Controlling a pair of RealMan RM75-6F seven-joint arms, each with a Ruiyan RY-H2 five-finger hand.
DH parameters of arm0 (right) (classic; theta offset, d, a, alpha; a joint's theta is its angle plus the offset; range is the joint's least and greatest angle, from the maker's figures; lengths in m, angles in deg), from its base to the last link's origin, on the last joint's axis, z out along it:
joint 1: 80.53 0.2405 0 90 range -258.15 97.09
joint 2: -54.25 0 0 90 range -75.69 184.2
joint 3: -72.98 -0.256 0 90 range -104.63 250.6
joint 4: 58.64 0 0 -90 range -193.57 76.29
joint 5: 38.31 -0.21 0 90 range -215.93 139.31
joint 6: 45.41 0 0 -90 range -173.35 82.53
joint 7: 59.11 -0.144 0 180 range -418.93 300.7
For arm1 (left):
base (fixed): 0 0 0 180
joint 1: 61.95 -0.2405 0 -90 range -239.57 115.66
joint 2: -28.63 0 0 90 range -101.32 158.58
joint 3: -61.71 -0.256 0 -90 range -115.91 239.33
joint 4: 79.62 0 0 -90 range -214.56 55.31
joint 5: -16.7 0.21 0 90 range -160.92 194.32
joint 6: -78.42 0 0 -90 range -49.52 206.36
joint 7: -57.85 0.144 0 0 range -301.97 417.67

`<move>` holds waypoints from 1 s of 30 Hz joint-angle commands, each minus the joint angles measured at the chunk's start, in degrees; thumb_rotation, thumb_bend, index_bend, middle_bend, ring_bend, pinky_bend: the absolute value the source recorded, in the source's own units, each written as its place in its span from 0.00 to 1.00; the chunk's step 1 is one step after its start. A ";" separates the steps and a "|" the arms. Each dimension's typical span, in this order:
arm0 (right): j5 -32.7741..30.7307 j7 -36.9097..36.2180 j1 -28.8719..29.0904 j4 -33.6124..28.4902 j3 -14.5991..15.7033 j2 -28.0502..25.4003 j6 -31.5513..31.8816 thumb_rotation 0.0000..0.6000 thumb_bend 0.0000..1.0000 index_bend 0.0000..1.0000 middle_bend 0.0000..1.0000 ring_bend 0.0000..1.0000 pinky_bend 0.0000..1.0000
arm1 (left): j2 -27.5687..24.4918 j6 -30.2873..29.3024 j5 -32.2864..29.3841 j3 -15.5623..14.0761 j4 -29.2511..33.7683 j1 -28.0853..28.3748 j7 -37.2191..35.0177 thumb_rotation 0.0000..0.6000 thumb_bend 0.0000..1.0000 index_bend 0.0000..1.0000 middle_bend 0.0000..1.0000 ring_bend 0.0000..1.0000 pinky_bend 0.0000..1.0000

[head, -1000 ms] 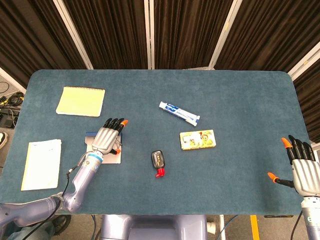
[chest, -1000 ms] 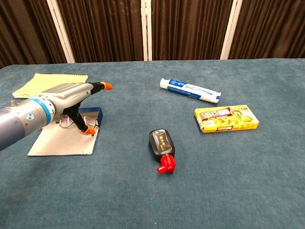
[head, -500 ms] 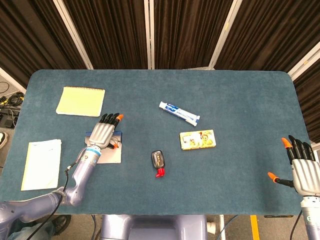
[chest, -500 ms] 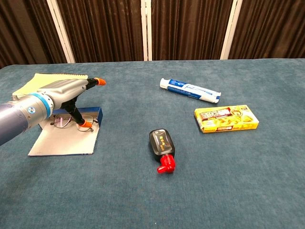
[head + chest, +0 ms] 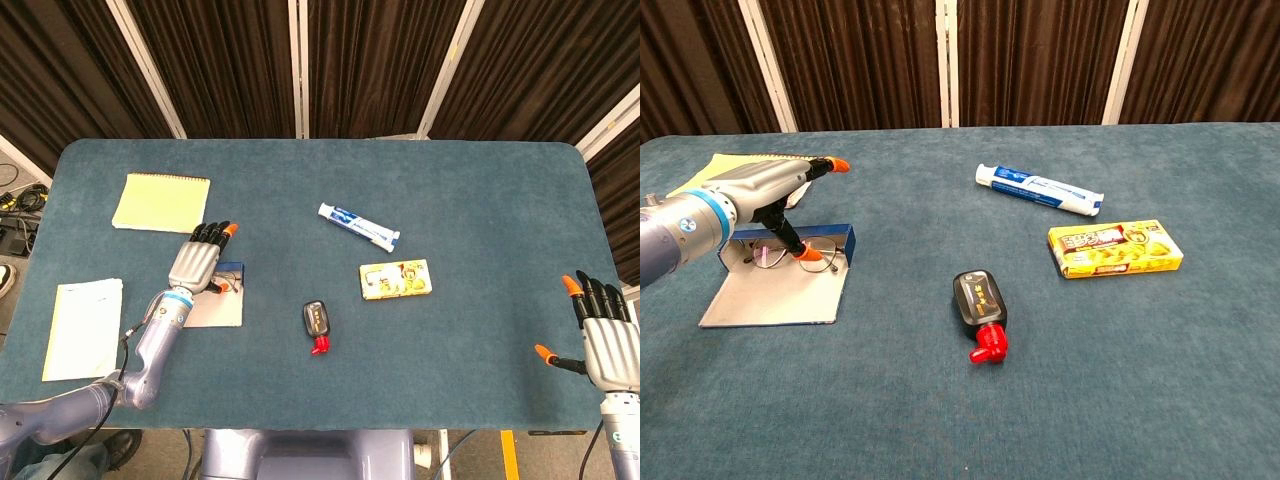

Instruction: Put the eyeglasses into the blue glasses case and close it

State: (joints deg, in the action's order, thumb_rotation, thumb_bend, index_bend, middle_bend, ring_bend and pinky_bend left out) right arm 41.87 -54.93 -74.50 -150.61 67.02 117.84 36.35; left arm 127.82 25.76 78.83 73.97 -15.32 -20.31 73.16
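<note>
Head view: the left hand point(image 5: 197, 263) hovers flat, fingers apart, over the open blue glasses case point(image 5: 222, 301) near the table's point(image 5: 470, 190) front-left; the right hand point(image 5: 604, 338) is spread, empty, at the front-right corner.
Chest view: the eyeglasses point(image 5: 790, 252) lie in the case.

Teal table point(image 5: 480, 190): notepad point(image 5: 161, 203), booklet point(image 5: 83, 329), open case point(image 5: 780, 285), toothpaste point(image 5: 358, 227), box point(image 5: 395, 278), bottle point(image 5: 317, 326).

Two fixed robot-mounted cameras: one overhead, one low frontal.
Head view looks steeply down from high above the near edge, taking in the whole table point(image 5: 480, 180); chest view sits lower and closer, facing across it toward the curtains point(image 5: 1040, 60). Both share the toothpaste tube point(image 5: 358, 227) point(image 5: 1037, 189) and mid-table.
</note>
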 commanded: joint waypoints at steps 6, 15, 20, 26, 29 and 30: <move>0.13 -0.19 -0.02 -0.05 0.07 -0.07 0.01 1.00 0.00 0.00 0.00 0.00 0.00 | -1.45 -0.17 1.18 -1.91 1.26 -1.27 -0.04 1.00 0.18 0.00 0.00 0.00 0.00; -0.12 -0.19 0.00 -0.01 -0.02 -0.07 -0.10 1.00 0.00 0.00 0.00 0.00 0.00 | 0.69 0.68 0.64 -0.99 -2.13 -0.34 -0.73 1.00 0.18 0.00 0.00 0.00 0.00; -0.14 -0.11 0.09 0.10 -0.04 0.01 -0.18 1.00 0.00 0.00 0.00 0.00 0.00 | 1.53 0.85 0.24 -0.24 -3.68 0.16 -0.93 1.00 0.18 0.00 0.00 0.00 0.00; -0.37 0.02 0.13 0.20 -0.05 0.09 -0.38 1.00 0.00 0.00 0.00 0.00 0.00 | 1.88 1.06 -0.15 0.10 -5.51 0.46 -0.38 1.00 0.18 0.00 0.00 0.00 0.00; -0.33 0.10 0.12 0.19 -0.02 0.10 -0.36 1.00 0.00 0.00 0.00 0.00 0.00 | 1.90 1.22 -0.53 0.53 -6.14 0.44 -0.91 1.00 0.18 0.00 0.00 0.00 0.00; -0.29 0.14 0.11 0.16 -0.01 0.11 -0.31 1.00 0.00 0.00 0.00 0.00 0.00 | 1.80 1.06 -0.33 0.51 -6.22 0.31 -1.29 1.00 0.18 0.00 0.00 0.00 0.00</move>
State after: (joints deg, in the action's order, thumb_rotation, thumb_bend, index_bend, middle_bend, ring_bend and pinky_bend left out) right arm 41.57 -54.80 -74.39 -150.45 67.01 117.95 36.03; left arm 129.68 26.90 78.40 74.44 -21.43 -19.92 72.13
